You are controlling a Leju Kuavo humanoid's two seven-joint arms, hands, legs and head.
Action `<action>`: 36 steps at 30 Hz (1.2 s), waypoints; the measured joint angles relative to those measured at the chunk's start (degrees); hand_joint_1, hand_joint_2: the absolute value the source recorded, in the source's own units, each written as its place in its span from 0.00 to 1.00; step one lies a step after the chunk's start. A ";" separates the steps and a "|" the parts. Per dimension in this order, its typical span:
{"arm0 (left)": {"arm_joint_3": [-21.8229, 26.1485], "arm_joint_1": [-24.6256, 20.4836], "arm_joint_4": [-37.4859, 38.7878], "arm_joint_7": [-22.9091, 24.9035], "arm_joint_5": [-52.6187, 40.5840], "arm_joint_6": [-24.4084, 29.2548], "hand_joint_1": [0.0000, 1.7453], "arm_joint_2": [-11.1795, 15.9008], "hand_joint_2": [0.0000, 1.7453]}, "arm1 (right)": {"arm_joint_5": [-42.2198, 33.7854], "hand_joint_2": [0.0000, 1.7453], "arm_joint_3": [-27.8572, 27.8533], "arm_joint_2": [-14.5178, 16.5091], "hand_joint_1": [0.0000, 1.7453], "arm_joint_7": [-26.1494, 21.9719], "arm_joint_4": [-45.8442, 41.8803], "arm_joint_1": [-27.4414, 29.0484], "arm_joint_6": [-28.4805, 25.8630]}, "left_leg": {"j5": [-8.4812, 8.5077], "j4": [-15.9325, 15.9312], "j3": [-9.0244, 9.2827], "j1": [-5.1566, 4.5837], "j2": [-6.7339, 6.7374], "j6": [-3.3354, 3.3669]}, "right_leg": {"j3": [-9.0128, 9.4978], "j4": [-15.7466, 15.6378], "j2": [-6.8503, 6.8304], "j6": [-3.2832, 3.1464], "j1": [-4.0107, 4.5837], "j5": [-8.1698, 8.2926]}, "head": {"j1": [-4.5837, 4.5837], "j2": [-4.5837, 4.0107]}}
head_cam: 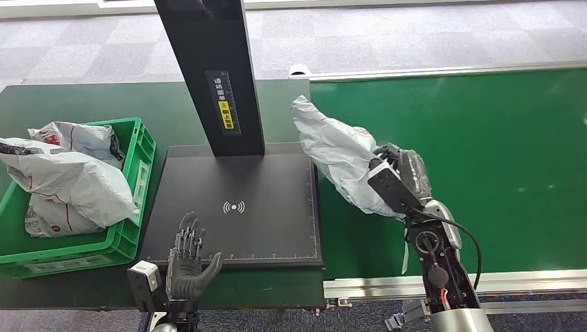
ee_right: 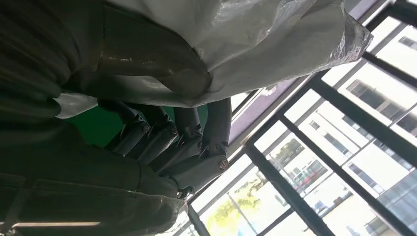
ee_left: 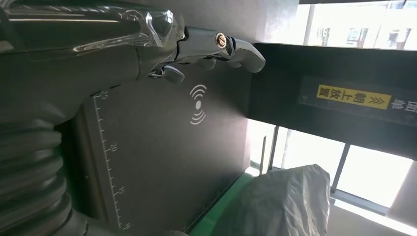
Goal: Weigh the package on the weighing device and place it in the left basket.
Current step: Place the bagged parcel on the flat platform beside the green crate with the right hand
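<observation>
My right hand (head_cam: 398, 181) is visible at the edge of the package (head_cam: 339, 155) it holds. The scale's (head_cam: 235, 207) column (head_cam: 208, 69) is cut off by the frame's top, and its label (head_cam: 225, 100) is too small to read. Left of the scale, the basket (head_cam: 138, 162) runs past the frame's edge; prints on its bags (head_cam: 69, 183) are illegible.

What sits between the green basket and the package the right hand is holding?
In the head view, the black weighing platform with its upright post lies between the green basket and the package gripped by the right hand. The left hand hovers at the platform's near edge.
</observation>
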 joint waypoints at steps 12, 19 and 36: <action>5.89 -2.01 -4.57 1.08 -5.17 0.32 0.00 -0.13 1.00 | -3.51 1.00 17.43 11.24 1.00 1.38 2.54 -3.23 4.33 | 0.05 -0.02 -0.02 0.04 0.06 -0.08 | -0.08 0.02 0.12 -0.04 0.04 0.00 | 0.01 0.00; 7.93 -1.80 -6.57 1.23 -6.28 0.31 0.00 -0.31 1.00 | -5.30 1.00 21.55 13.40 1.00 1.28 4.31 -5.10 4.94 | 0.04 -0.02 -0.07 0.04 0.06 -0.07 | -0.07 0.02 0.11 -0.03 0.02 0.01 | 0.03 0.00; 14.69 3.58 -16.46 1.73 -13.69 3.28 0.00 -2.15 1.00 | -13.23 0.00 24.72 16.50 0.00 0.12 10.22 -9.07 2.61 | 0.04 0.00 -0.04 0.02 0.06 -0.08 | -0.08 0.00 0.11 -0.04 0.04 0.00 | 0.02 0.00</action>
